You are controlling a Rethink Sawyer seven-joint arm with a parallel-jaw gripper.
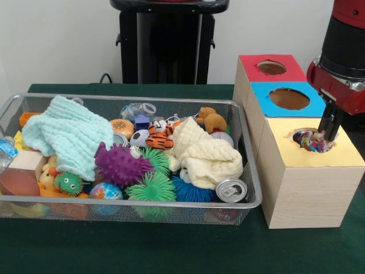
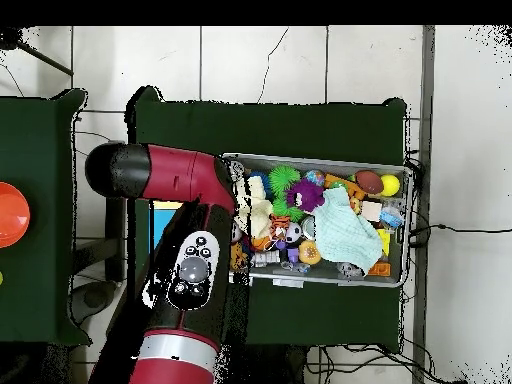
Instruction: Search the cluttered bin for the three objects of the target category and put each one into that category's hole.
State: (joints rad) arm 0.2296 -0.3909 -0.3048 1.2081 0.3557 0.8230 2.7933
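Observation:
A wire mesh bin [image 1: 251, 171] on the green table is packed with toys and cloths. A row of wooden boxes stands to its right, topped red [image 1: 248, 64], blue [image 1: 260, 94] and yellow [image 1: 342, 154], each with a round hole. My gripper [image 1: 329, 132] hangs at the right rim of the yellow box's hole. A multicoloured object [image 1: 309, 140] shows inside that hole, just left of the gripper. In the overhead view the red arm [image 2: 190, 260] covers the gripper and most of the boxes; the bin [image 2: 404, 262] lies to the arm's right.
Inside the bin lie a mint cloth [image 1: 65, 134], a cream cloth [image 1: 202, 154], a purple spiky ball [image 1: 120, 165], green spiky balls [image 1: 151, 188], a tiger toy [image 1: 159, 138], a brown bear [image 1: 212, 120] and a can [image 1: 231, 190].

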